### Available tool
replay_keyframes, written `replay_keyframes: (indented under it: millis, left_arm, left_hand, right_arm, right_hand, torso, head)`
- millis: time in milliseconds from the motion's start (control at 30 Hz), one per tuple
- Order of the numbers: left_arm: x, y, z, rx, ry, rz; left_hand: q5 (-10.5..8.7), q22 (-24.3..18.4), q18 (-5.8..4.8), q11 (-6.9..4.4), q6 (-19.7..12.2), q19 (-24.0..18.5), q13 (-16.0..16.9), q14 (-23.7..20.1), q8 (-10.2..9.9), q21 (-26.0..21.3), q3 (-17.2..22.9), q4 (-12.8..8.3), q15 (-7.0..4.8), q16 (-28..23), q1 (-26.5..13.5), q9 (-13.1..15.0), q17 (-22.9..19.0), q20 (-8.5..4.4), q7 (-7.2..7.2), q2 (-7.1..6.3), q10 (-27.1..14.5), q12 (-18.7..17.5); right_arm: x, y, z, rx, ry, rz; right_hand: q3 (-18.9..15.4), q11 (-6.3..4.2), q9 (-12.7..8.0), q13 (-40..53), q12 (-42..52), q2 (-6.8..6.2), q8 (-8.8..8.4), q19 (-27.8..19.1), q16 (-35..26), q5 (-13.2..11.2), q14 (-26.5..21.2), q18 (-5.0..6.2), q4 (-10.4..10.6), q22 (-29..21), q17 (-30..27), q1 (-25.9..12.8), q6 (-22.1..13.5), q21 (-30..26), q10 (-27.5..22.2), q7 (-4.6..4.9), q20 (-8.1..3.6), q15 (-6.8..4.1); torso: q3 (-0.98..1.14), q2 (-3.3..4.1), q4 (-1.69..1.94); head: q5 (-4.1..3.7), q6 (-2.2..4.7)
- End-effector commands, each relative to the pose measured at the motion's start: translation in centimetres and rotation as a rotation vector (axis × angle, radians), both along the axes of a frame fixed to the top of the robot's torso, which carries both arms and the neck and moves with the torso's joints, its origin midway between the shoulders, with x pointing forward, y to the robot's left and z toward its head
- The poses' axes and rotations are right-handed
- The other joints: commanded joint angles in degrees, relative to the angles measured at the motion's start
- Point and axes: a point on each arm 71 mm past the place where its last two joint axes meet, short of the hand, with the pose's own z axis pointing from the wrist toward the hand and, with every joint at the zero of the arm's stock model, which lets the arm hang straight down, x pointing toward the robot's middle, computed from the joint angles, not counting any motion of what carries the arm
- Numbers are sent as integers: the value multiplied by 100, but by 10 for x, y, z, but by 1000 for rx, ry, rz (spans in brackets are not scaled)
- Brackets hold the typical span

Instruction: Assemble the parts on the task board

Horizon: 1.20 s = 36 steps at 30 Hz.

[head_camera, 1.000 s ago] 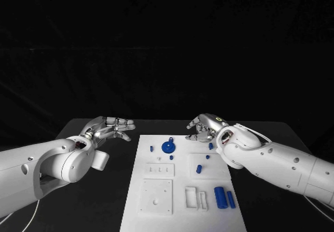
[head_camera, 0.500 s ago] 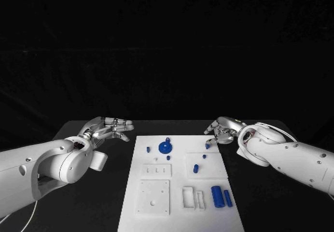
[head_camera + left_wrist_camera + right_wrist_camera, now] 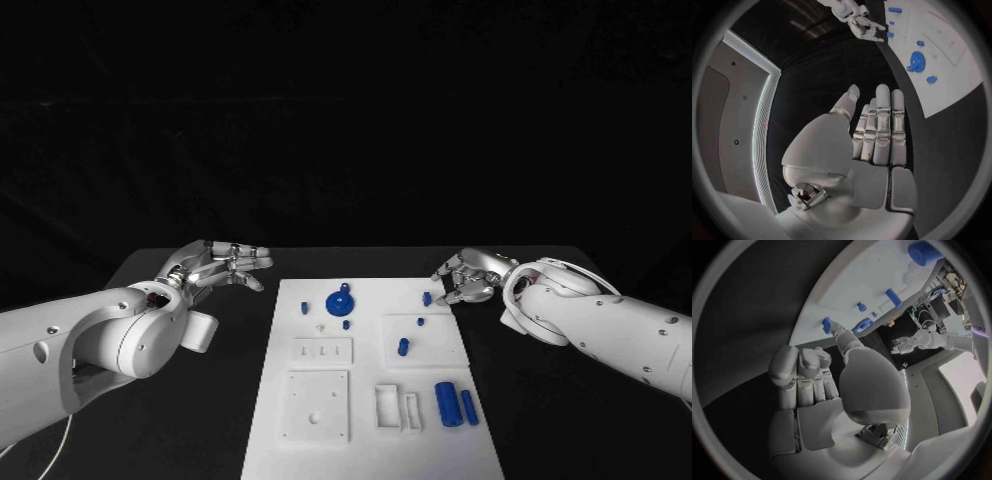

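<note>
We see the task board [image 3: 368,440] as matt white plastic with a smooth face. The parts [image 3: 449,403] on it look like smooth blue plastic, faintly shiny. The worktop [image 3: 231,400] is matt black. Both arms [image 3: 87,345] wear glossy white plastic shells. The left hand [image 3: 216,264] and right hand [image 3: 469,275] look like brushed silver metal, their fingers [image 3: 881,120] satin-smooth.

The task board [image 3: 378,400] runs off the head view's bottom edge, its near end cut away. The small blue parts [image 3: 424,298] at its far edge, near the right hand [image 3: 469,277], look like short pegs. Whether that hand's fingertip touches the nearest part [image 3: 826,325] cannot be told.
</note>
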Motion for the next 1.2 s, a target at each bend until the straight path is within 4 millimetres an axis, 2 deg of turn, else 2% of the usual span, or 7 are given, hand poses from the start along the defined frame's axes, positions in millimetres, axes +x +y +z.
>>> replay_keyframes:
  millis: [33,300,467,567,867,1033,1200]
  left_arm:
    - [0,-3,1,-3,-9,-23]
    - [1,-3,0,-1,-8,-23]
    - [1,-3,0,-1,-8,-23]
    - [1,-3,0,-1,-8,-23]
    - [1,-3,0,0,-7,-22]
    - [2,-3,0,0,-6,-22]
    - [2,-3,0,1,-6,-23]
  left_hand:
    - [-20,-1,67,16,-18,-37,5,-41,-28,26,5,-4,-8,-35,34,9,-6,0,3,3,-26,-18]
    - [-21,-2,69,20,-20,-39,6,-40,-27,27,1,-4,-6,-37,28,9,-8,3,4,2,-41,-18]
    - [-21,-2,69,20,-20,-39,6,-40,-27,27,1,-4,-6,-37,28,9,-8,3,4,2,-41,-18]
    - [-21,-2,69,20,-20,-39,6,-40,-27,27,1,-4,-6,-37,28,9,-8,3,4,2,-41,-18]
    - [-21,-2,69,20,-20,-39,6,-40,-27,27,1,-4,-6,-37,28,9,-8,3,4,2,-41,-18]
    - [-17,-5,75,21,-21,-40,6,-36,-27,34,-1,-4,-5,-35,24,9,-10,7,5,17,-50,-17]
    - [-17,-5,75,21,-21,-40,6,-36,-27,34,-1,-4,-5,-35,24,9,-10,7,5,17,-50,-17]
  right_arm:
    - [0,2,-3,19,22,28]
    - [2,6,-14,25,39,25]
    - [3,8,-19,27,47,26]
    - [4,10,-23,29,54,29]
    - [4,14,-30,34,58,27]
    - [5,15,-31,37,57,27]
    - [5,17,-32,40,53,25]
  right_hand:
    - [-39,-4,-7,-5,-26,11,-29,214,-34,-4,-8,23,-6,726,-6,65,-39,-26,-37,2,40,33]
    - [-49,-8,2,-2,-12,43,-17,216,-34,28,-4,26,15,726,4,57,98,-33,-37,-7,40,31]
    - [-45,-15,9,6,4,63,-11,221,-15,36,1,24,21,729,28,34,267,-22,-29,-18,37,27]
    - [-23,-24,13,18,22,82,-8,223,-9,45,0,21,20,731,39,16,418,-17,-20,-33,32,21]
    - [209,-65,9,38,49,120,-16,227,10,2,7,6,44,733,89,-116,658,0,-2,-84,4,-7]
    - [495,-90,9,56,63,168,-17,227,15,-228,12,-6,60,735,113,-165,857,10,7,-141,-17,-29]
    - [730,-105,11,69,69,193,-13,227,16,-406,14,-11,99,735,130,-217,928,19,10,-152,-26,-37]
  torso:
    - [-16,0,7]
    - [-6,4,18]
    - [-18,-2,26]
    - [-16,-5,18]
    - [-16,-5,15]
    - [-16,-9,7]
    - [-14,-8,7]
  head:
    - [-8,1]
    - [-16,-30]
    - [-18,-56]
    - [7,-66]
    - [17,-85]
    - [25,-82]
    - [19,-83]
